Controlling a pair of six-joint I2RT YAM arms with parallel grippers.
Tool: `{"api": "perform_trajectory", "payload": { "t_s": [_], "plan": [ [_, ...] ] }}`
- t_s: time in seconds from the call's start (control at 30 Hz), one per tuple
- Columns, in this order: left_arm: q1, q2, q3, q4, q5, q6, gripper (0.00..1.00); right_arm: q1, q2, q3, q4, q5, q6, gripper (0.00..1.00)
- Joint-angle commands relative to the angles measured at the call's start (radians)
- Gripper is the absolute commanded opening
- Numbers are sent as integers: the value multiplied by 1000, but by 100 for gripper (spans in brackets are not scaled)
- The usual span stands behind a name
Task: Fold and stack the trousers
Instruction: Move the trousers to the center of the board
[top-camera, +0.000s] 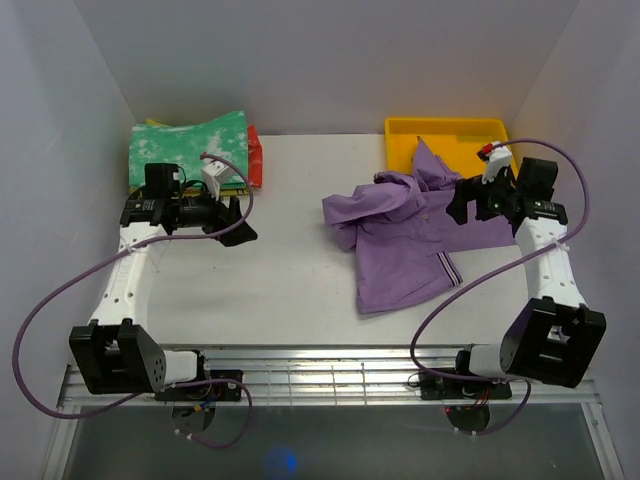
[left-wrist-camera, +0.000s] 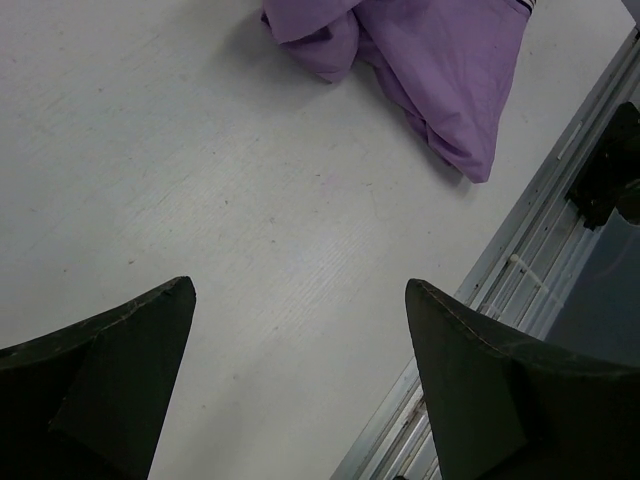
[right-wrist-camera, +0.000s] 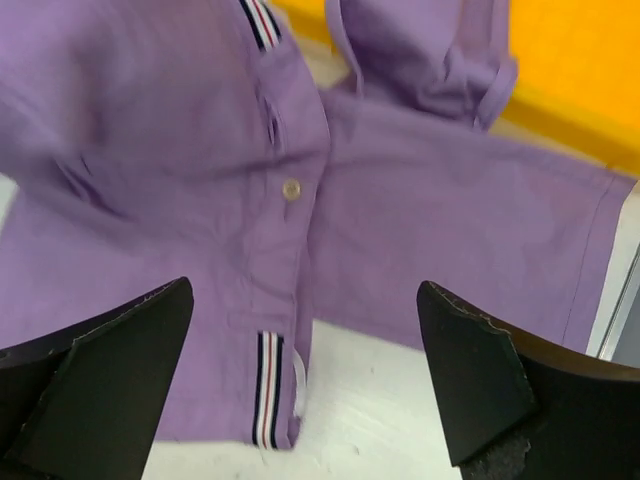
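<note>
From above, your trousers (top-camera: 405, 245) lie crumpled right of centre, their long axis running from the yellow tray (top-camera: 450, 128) toward the near edge. The right gripper (top-camera: 458, 207) hangs over their far right part, while the left gripper (top-camera: 238, 222) is well apart. Left wrist: jaws wide, nothing held, cloth far ahead. Right wrist: jaws spread, nothing held, buttoned cloth directly beneath.

- White matte tabletop (top-camera: 290, 285) carries everything.
- Crumpled lilac-purple soft cloth trousers (top-camera: 400, 255) lie right of centre, one end reaching the yellow plastic tray (top-camera: 450, 130) at the far right.
- Green-and-white mottled folded garment (top-camera: 190, 150) sits far left, seemingly atop a red folded piece (top-camera: 255, 150).
</note>
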Motion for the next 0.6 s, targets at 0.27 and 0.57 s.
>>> {"api": "perform_trajectory", "payload": {
  "t_s": [0.27,0.57],
  "plan": [
    [-251,168,61,248,-90,-165,98,-147,182,-106,-237,-90,-315,98],
    [-319,277,179,374,-50,-300,98,-135,329,-152,-233,-145,-272,93]
  ]
}}
